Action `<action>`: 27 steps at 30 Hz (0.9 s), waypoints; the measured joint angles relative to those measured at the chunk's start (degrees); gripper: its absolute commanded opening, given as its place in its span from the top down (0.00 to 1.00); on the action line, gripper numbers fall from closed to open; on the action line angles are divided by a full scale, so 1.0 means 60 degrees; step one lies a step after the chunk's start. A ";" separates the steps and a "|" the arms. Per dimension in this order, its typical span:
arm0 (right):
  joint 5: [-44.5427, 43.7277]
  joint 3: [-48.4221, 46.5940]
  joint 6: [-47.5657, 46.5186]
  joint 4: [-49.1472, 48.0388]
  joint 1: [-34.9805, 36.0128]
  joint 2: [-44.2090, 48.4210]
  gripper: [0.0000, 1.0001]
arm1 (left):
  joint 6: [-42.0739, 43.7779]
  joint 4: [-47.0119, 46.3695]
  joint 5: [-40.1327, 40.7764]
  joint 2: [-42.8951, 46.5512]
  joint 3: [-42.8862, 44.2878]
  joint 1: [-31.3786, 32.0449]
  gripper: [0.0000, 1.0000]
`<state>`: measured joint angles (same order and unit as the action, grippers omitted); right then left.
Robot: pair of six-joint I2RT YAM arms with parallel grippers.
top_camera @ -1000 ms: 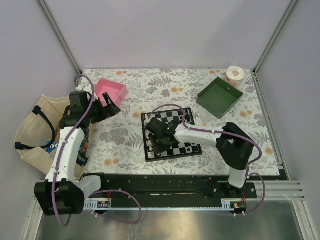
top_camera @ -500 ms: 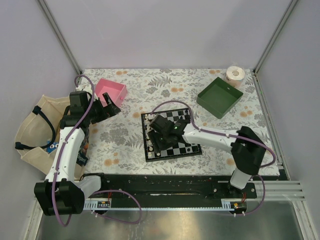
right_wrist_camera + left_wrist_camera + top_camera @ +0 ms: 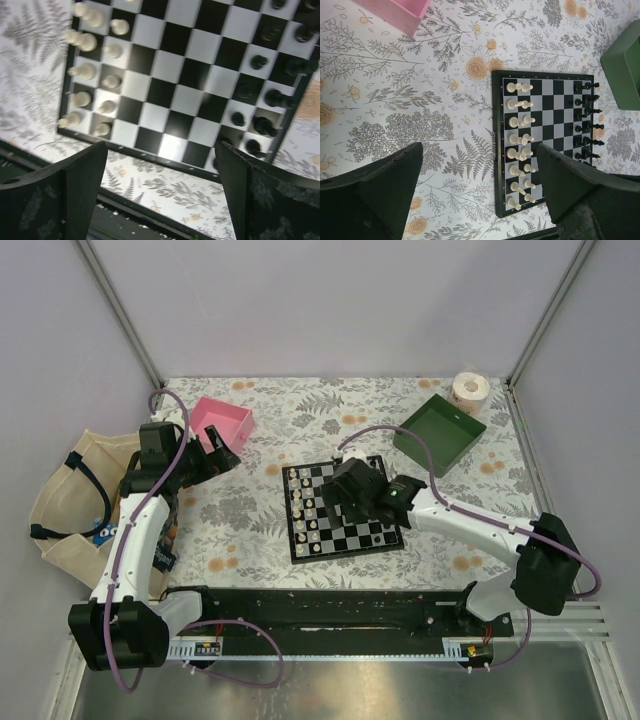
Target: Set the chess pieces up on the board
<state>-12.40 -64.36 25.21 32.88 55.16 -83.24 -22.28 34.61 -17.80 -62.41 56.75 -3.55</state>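
Note:
The board [image 3: 345,536] lies in the middle of the table. Cream-white chess pieces [image 3: 306,510] stand in two columns along its left side. Black chess pieces [image 3: 586,120] line its right side in two columns. My right gripper [image 3: 352,492] hovers above the board's right half, open, with nothing between its fingers [image 3: 75,190]. From the right wrist, the board [image 3: 185,95] fills the view, white pieces [image 3: 90,70] at the left and black pieces [image 3: 265,95] at the right. My left gripper [image 3: 222,455] hangs open beside the pink tray, well left of the board [image 3: 555,125].
A pink tray [image 3: 225,420] sits at the back left and a green tray [image 3: 438,433] at the back right. A tape roll [image 3: 468,388] stands in the far right corner. A cloth bag [image 3: 70,500] lies left of the table. The black base rail [image 3: 330,615] runs along the near edge.
My right gripper has opened wide and moved from the board's left part to its right half, uncovering the white pieces. The left arm has not moved.

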 measured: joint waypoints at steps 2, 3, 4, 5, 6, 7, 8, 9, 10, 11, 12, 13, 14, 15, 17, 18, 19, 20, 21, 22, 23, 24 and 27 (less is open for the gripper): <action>-0.0117 0.0200 -0.0022 0.0004 -0.0364 0.0036 0.00 | 0.0000 0.0000 0.0087 -0.0004 0.0000 0.0000 0.01; -0.0153 0.0317 -0.0029 0.0000 -0.0608 0.0095 0.01 | 0.0000 0.0000 0.0127 -0.0004 0.0000 0.0000 0.01; -0.0211 0.0426 -0.0055 0.0000 -0.0838 0.0171 0.01 | 0.0000 0.0000 0.0189 -0.0004 0.0000 0.0018 0.01; -0.0280 0.0525 -0.0084 0.0000 -0.1082 0.0277 0.00 | 0.0000 0.0000 0.0251 -0.0004 -0.0004 0.0029 0.01; -0.0331 0.0605 -0.0131 0.0004 -0.1348 0.0404 0.00 | 0.0000 0.0000 0.0306 -0.0004 -0.0004 0.0040 0.01; -0.0364 0.0634 -0.0160 0.0007 -0.1523 0.0499 0.00 | 0.0000 0.0000 0.0382 -0.0004 -0.0004 0.0058 0.01; -0.0397 0.0656 -0.0197 0.0000 -0.1708 0.0605 0.00 | 0.0000 0.0000 0.0452 -0.0004 -0.0004 0.0073 0.01; -0.0474 0.0663 -0.0248 -0.0011 -0.1920 0.0743 0.00 | 0.0000 0.0000 0.0550 -0.0004 -0.0004 0.0098 0.01; -0.0528 0.0667 -0.0280 -0.0018 -0.2051 0.0834 0.01 | -0.0004 0.0000 0.0634 -0.0004 -0.0007 0.0124 0.01; -0.0539 0.0681 -0.0324 -0.0029 -0.2222 0.0943 0.01 | -0.0004 -0.0004 0.0718 0.0000 -0.0018 0.0146 0.01; -0.0543 0.0714 -0.0361 -0.0044 -0.2397 0.1064 0.00 | -0.0011 0.0000 0.0805 0.0000 -0.0025 0.0178 0.01; -0.0557 0.0761 -0.0386 -0.0058 -0.2572 0.1184 0.01 | -0.0036 0.0000 0.0882 0.0000 -0.0033 0.0226 0.01; -0.0576 0.0805 -0.0408 -0.0058 -0.2718 0.1275 0.01 | -0.0044 0.0000 0.0958 0.0000 -0.0036 0.0266 0.01; -0.0576 0.0860 -0.0423 -0.0069 -0.2892 0.1370 0.01 | -0.0076 0.0000 0.1056 0.0000 -0.0036 0.0328 0.01; -0.0572 0.1027 -0.0455 -0.0098 -0.3304 0.1563 0.01 | -0.0142 0.0000 0.1239 0.0000 -0.0036 0.0492 0.01; -0.0568 0.1133 -0.0481 -0.0117 -0.3497 0.1657 0.01 | -0.0197 0.0000 0.1319 0.0000 -0.0036 0.0586 0.01; -0.0572 0.1239 -0.0495 -0.0127 -0.3646 0.1741 0.00 | -0.0237 -0.0004 0.1384 0.0000 -0.0036 0.0670 0.01; -0.0561 0.1377 -0.0521 -0.0153 -0.3829 0.1851 0.01 | -0.0299 -0.0004 0.1486 0.0000 -0.0036 0.0794 0.01; -0.0539 0.1508 -0.0546 -0.0157 -0.4011 0.1945 0.00 | -0.0368 -0.0004 0.1610 0.0000 -0.0044 0.0922 0.01; -0.0514 0.1621 -0.0568 -0.0157 -0.4189 0.2018 0.01 | -0.0430 -0.0007 0.1756 0.0000 -0.0058 0.1049 0.01; -0.0474 0.1716 -0.0586 -0.0157 -0.4393 0.2080 0.01 | -0.0488 -0.0025 0.1869 0.0004 -0.0087 0.1140 0.01; -0.0419 0.1803 -0.0594 -0.0168 -0.4597 0.2124 0.01 | -0.0561 -0.0062 0.2022 0.0011 -0.0149 0.1260 0.01; -0.0069 0.2091 -0.0550 -0.0229 -0.5435 0.2248 0.01 | -0.0798 -0.0153 0.2492 0.0018 -0.0353 0.1599 0.01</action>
<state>-12.82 -51.81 21.91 31.51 22.55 -69.76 -27.07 33.69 -2.85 -62.30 54.63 6.04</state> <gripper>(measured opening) 0.993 0.988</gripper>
